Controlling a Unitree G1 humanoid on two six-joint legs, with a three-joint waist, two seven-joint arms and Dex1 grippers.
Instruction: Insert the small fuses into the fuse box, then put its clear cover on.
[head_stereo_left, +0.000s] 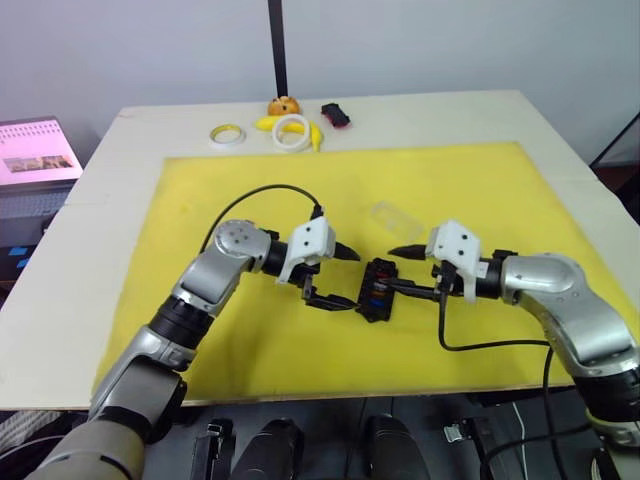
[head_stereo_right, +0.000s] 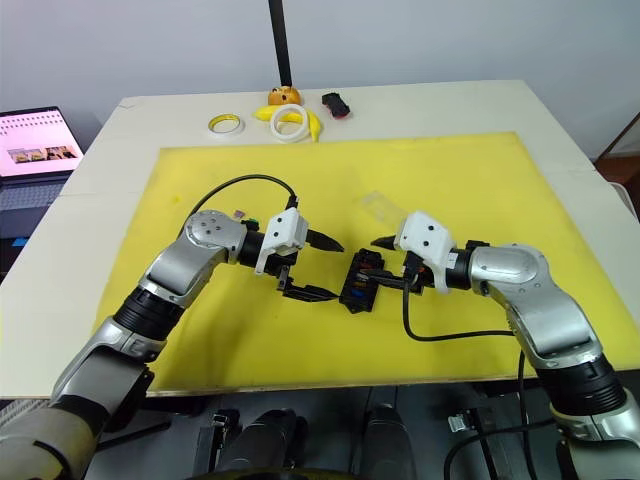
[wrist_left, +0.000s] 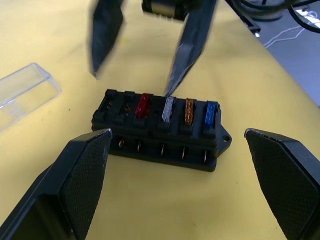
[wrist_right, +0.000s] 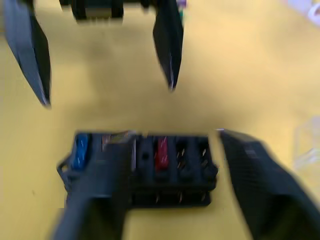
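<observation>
A: Where is the fuse box (wrist_left: 162, 131) now?

B: It lies in the middle of the yellow mat (head_stereo_left: 480, 190) on the desk (head_stereo_left: 110, 190), right between my two hands. I keep one hand on each side of the box.

A: Are the fuses in?

B: Some are. In the left wrist view I see the red fuse (wrist_left: 143, 105), the grey fuse (wrist_left: 168, 109), the orange fuse (wrist_left: 189, 111) and the blue fuse (wrist_left: 211, 113) standing in one row. Two slots beside the red one look empty. I think a couple more fuses must go in, but I can't spot them.

A: What is your left hand (head_stereo_left: 345, 276) doing?

B: It is wide open and holds nothing. It sits just beside the box, one finger toward the back and one finger toward the front.

A: And the right hand (head_stereo_left: 405, 270)?

B: Open too, and empty as far as I can tell. One finger points down at the grey fuse, maybe to push it in. I can't tell if it touches.

A: Where is the clear cover (head_stereo_left: 392, 217)?

B: It lies flat on the mat just behind the box, near at hand for later. It is not on yet.
</observation>
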